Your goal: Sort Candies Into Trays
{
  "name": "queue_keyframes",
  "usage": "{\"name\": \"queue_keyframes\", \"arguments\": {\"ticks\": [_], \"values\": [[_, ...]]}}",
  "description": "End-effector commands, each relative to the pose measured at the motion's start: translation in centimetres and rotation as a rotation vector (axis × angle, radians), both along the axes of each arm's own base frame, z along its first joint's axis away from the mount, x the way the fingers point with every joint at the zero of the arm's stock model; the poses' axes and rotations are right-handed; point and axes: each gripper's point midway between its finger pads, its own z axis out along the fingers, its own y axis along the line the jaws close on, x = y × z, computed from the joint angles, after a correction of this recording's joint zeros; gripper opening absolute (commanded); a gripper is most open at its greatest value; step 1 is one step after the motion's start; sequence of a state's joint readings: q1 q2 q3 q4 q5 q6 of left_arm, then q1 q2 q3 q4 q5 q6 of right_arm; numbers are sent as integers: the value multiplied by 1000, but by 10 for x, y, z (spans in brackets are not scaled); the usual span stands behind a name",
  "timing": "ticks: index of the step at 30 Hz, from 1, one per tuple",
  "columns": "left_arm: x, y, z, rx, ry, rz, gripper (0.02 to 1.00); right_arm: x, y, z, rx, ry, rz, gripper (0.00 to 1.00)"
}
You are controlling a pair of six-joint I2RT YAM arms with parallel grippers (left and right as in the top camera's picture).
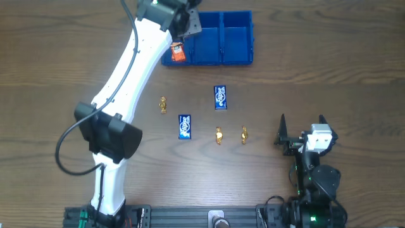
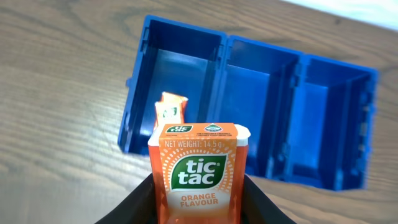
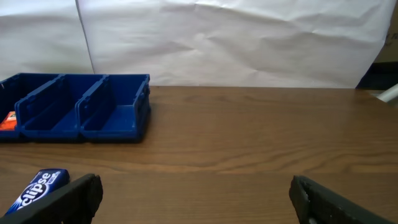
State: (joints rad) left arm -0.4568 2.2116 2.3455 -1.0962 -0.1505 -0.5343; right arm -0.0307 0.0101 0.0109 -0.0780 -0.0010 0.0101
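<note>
My left gripper (image 2: 199,208) is shut on an upright orange candy box (image 2: 200,163), held above the left end of the blue three-bin tray (image 2: 261,106). A second orange box (image 2: 170,109) lies inside the tray's left bin (image 1: 178,52). In the top view the left gripper (image 1: 182,25) hangs over the tray (image 1: 235,38). Two blue gum packs (image 1: 220,97) (image 1: 185,126) and three gold-wrapped candies (image 1: 163,104) (image 1: 219,135) (image 1: 243,134) lie on the table. My right gripper (image 1: 302,125) rests open at the right, with nothing between its fingers (image 3: 68,196).
The wooden table (image 1: 329,76) is bare to the right of the tray and candies. The tray's middle and right bins (image 2: 323,124) hold nothing. A white backdrop (image 3: 236,37) stands behind the far table edge. Both gum packs lie well to the left of the right gripper.
</note>
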Motion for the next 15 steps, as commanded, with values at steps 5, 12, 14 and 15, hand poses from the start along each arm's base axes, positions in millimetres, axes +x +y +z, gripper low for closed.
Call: {"name": "queue_keyframes", "arguments": {"ticks": [5, 12, 14, 15], "values": [[18, 1, -66, 62, 99, -133, 345, 0, -1, -1, -11, 1, -2, 1000], [23, 18, -90, 54, 160, -120, 338, 0, -1, -1, -12, 2, -2, 998], [24, 21, -95, 61, 168, -124, 343, 0, -1, -1, -12, 2, -2, 998], [25, 23, -100, 70, 174, -131, 347, 0, -1, -1, -12, 1, -2, 1000]]}}
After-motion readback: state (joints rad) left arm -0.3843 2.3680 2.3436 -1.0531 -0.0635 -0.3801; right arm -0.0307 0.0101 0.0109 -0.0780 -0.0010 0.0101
